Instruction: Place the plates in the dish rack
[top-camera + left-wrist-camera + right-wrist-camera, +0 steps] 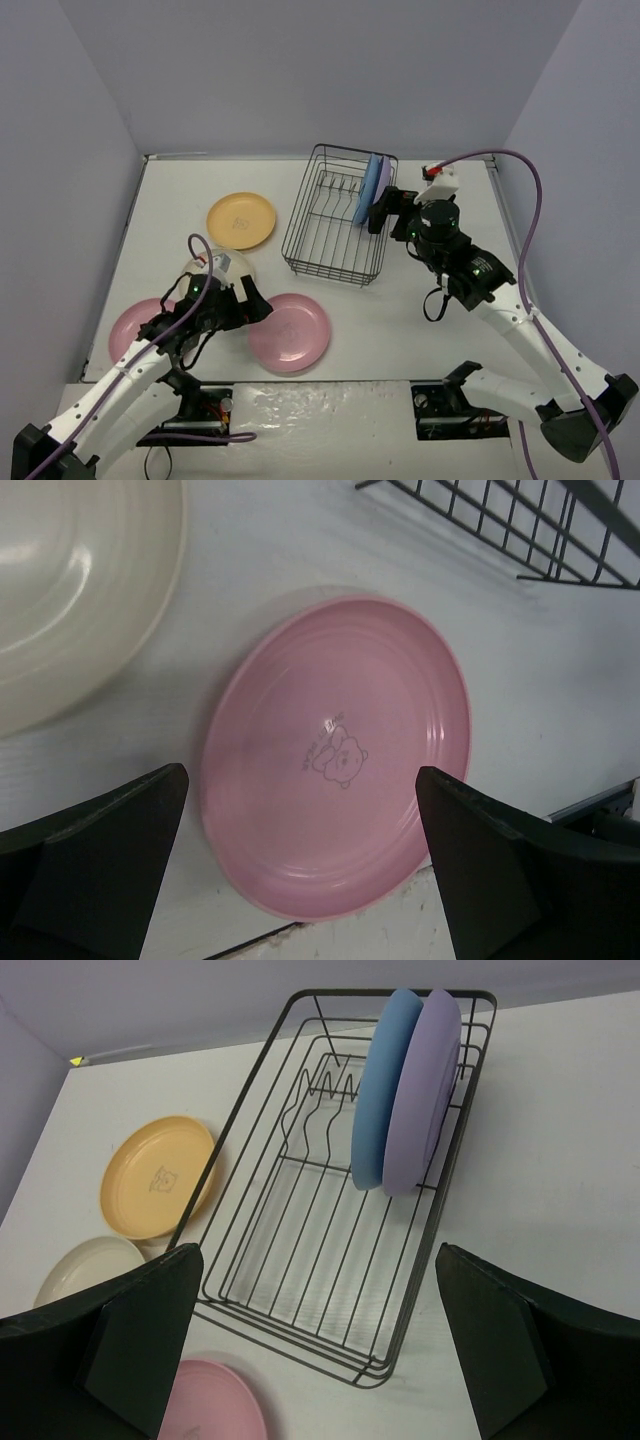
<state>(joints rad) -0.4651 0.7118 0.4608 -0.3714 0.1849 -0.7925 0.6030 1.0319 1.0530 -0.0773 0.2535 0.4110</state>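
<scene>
The black wire dish rack (334,262) (421,1266) stands mid-table. A blue plate (366,190) (385,1090) and a lavender plate (379,176) (432,1075) stand upright together at its far right end. My right gripper (383,210) (320,1340) hovers open and empty just right of them. A yellow-orange plate (241,220) (158,1175) lies flat left of the rack. My left gripper (255,303) (300,870) is open above a pink plate (291,333) (335,755) near the front edge. The cream plate (70,590) (85,1270) is mostly under that arm. A second pink plate (130,330) lies far left.
Grey walls enclose the table on three sides. The table's front edge (330,930) runs right under the near rim of the pink plate. The rack's corner (540,540) lies beyond that plate. Both arm bases sit at the near edge.
</scene>
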